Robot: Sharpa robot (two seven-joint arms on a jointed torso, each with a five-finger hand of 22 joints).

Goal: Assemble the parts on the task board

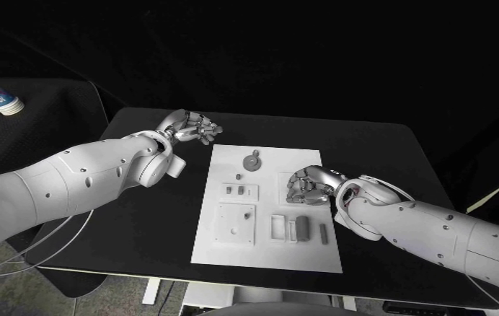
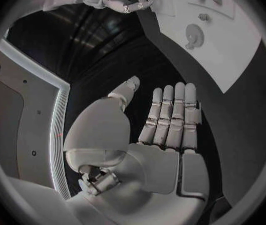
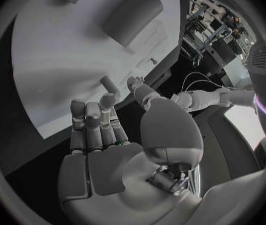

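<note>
**A:** How far along are you, do you reckon?

**B:** Early, by the look of it. Your flat white rectangular task board point(image 1: 266, 208) lies in the middle of the black desk point(image 1: 385, 150), and the small grey parts are spread over it, well apart from one another. There is a round grey disc-shaped part point(image 1: 252, 161) near the far end, two small grey blocks point(image 1: 239, 190) further in, and a dark grey bar-shaped part point(image 1: 303, 226) among the slots at the near end. I cannot tell which of them are already seated, so count most of the fitting as still ahead of you.

**A:** And the hands?

**B:** Your silver right hand point(image 1: 311, 185) hangs over the right side of the board with its fingers point(image 3: 92, 117) curled in, and the wrist view shows nothing between them; a grey cylinder-shaped part point(image 3: 133, 11) lies on the board beyond them. Your silver left hand point(image 1: 193, 128) is off the board, above the desk's far left corner, with its fingers point(image 2: 173, 110) straight, side by side and empty.

**A:** The surroundings?

**B:** The desk is matte and dark, and the room behind it is black. A small white cup with a blue band point(image 1: 9, 103) sits away at the left edge.
</note>
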